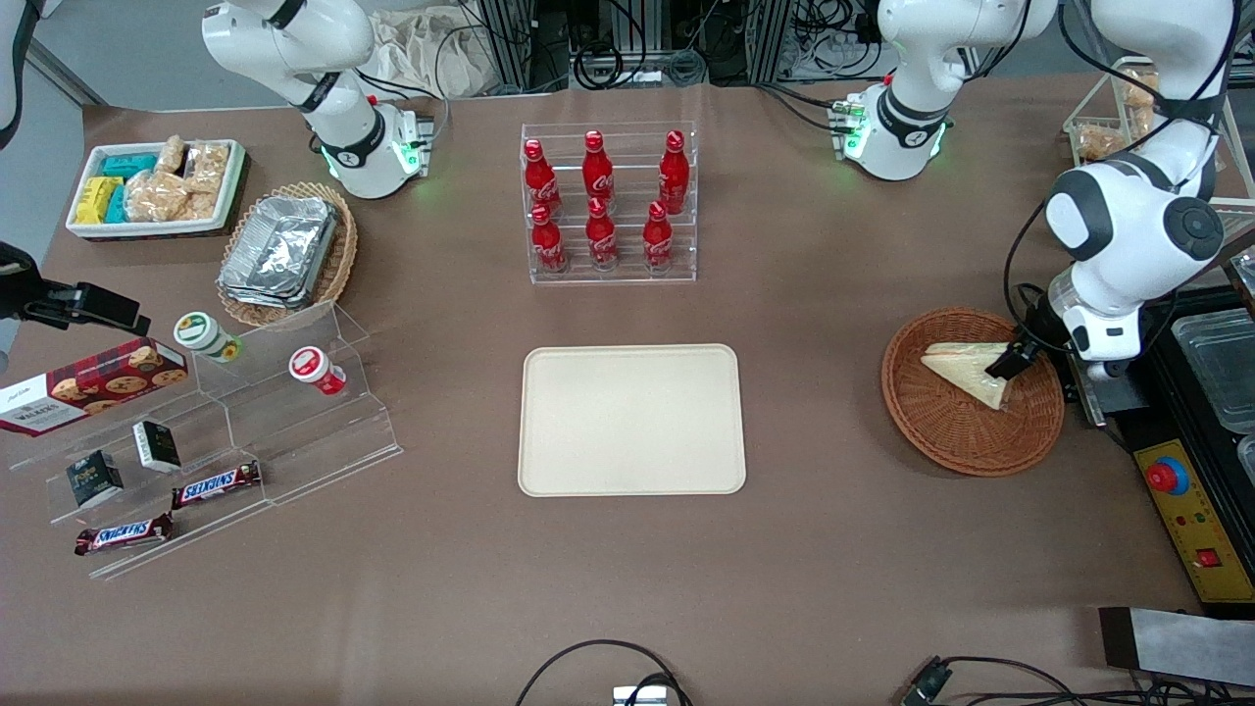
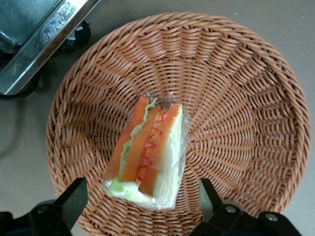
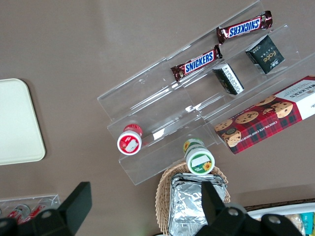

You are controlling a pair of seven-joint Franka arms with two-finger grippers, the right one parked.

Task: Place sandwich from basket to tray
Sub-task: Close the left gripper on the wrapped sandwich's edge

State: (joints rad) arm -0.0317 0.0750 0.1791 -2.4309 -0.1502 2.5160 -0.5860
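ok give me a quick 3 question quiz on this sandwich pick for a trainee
1. True or false: the sandwich already lies on the tray.
2. The gripper is: A) shut on the sandwich B) open, a finger on each side of the sandwich C) over the cola bottles.
3. Fill in: the sandwich lies in the round wicker ____.

Key: 1 false; 2 B; 3 basket.
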